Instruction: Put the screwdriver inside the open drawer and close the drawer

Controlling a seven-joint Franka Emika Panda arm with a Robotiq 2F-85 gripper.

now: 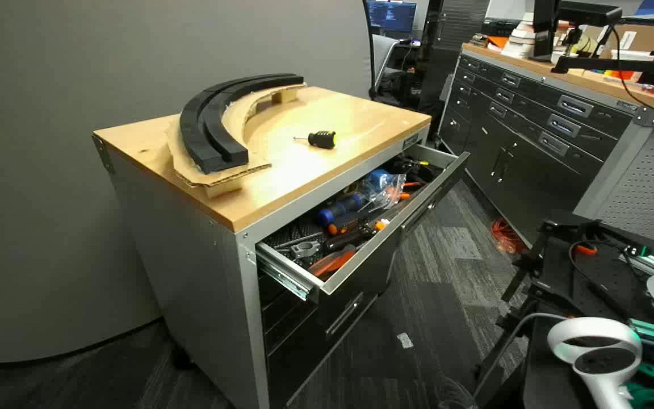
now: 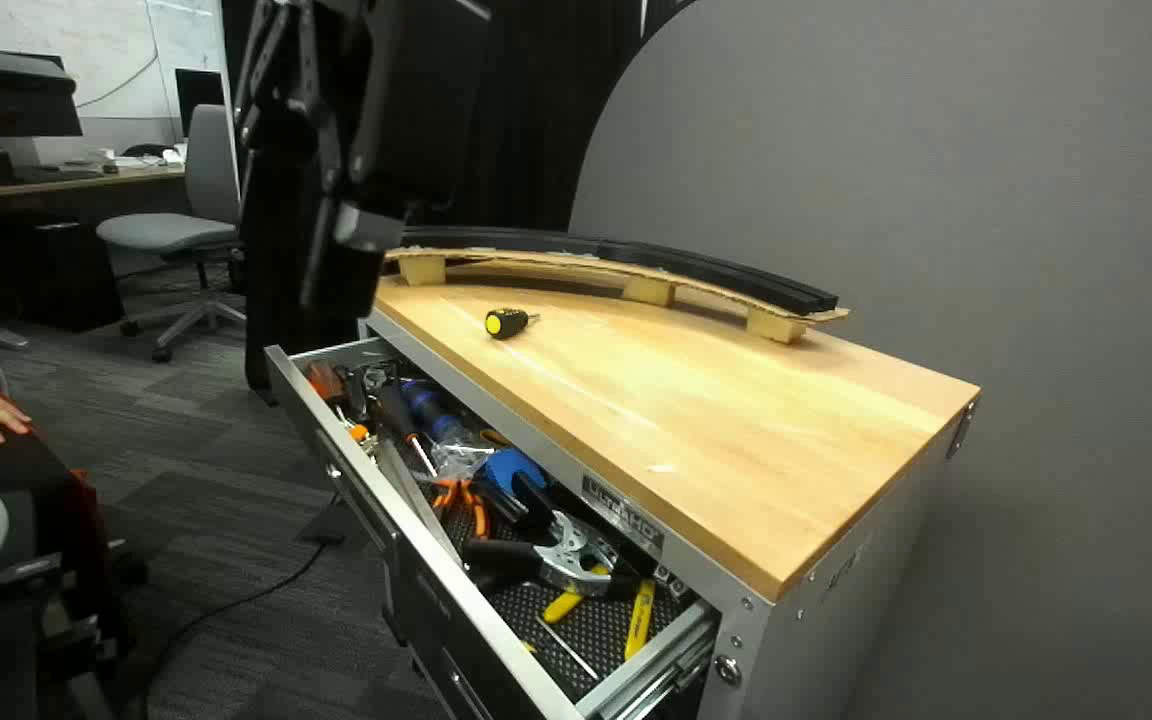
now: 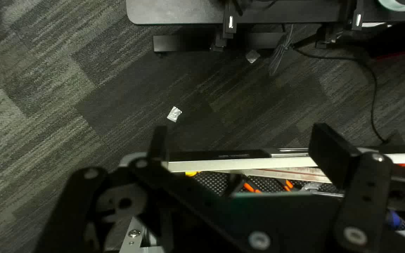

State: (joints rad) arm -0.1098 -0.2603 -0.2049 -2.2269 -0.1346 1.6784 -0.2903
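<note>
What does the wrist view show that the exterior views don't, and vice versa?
Wrist view only: the gap in the open gripper, and a second pale scrap on the carpet.

Exterior views only: the screwdriver lying on the wooden top, and the black curved pieces; both exterior views have these.

Shared: the open drawer with tools in it, plus carpet.

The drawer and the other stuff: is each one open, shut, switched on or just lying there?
Drawer: open, with tools inside
Screwdriver: lying on the wooden top
Jaws: open, holding nothing
Black curved pieces: resting on cardboard
Dark cabinet's drawers: shut
Computer screen: lit
</note>
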